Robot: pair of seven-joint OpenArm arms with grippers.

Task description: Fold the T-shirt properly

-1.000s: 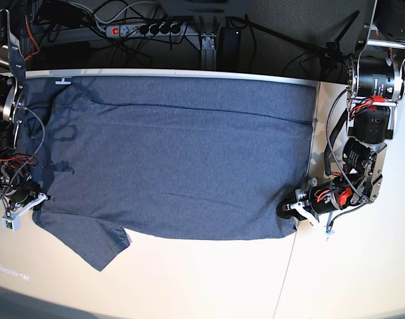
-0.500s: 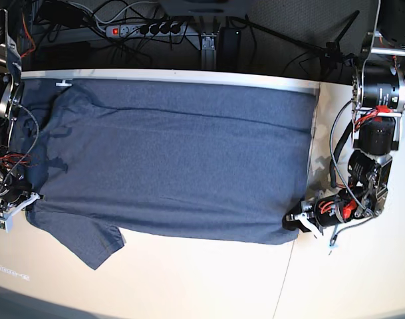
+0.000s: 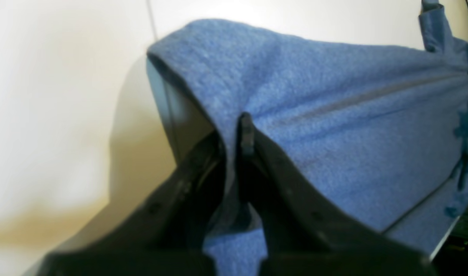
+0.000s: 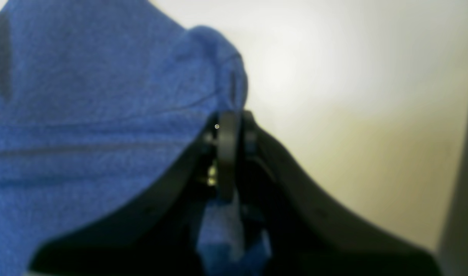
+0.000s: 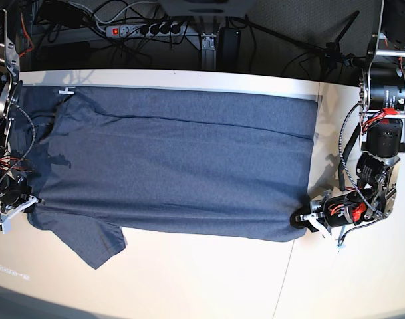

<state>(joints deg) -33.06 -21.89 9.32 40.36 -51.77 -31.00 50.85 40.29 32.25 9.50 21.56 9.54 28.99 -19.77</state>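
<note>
The blue-grey T-shirt [image 5: 175, 159] lies flat and plain side up across the white table [image 5: 202, 286], with one short sleeve [image 5: 89, 242] pointing toward the front left. In the base view my left gripper [image 5: 302, 219] is shut on the shirt's front right corner. My right gripper [image 5: 29, 205] is shut on the shirt's left edge just above the sleeve. Up close, the left gripper [image 3: 234, 132] pinches a raised fold of the T-shirt [image 3: 333, 115]. The right gripper [image 4: 230, 120] pinches a bunched edge of the T-shirt [image 4: 84, 134].
A power strip [image 5: 145, 28] and cables lie behind the table's far edge. A seam [image 5: 285, 279] runs through the tabletop at the front right. A small label [image 5: 12, 271] is stuck near the front left corner. The arm bases stand at both sides.
Both grippers have pulled outward, the left one rightward and a little toward the front, the right one leftward. The shirt is drawn wider and flatter between them.
</note>
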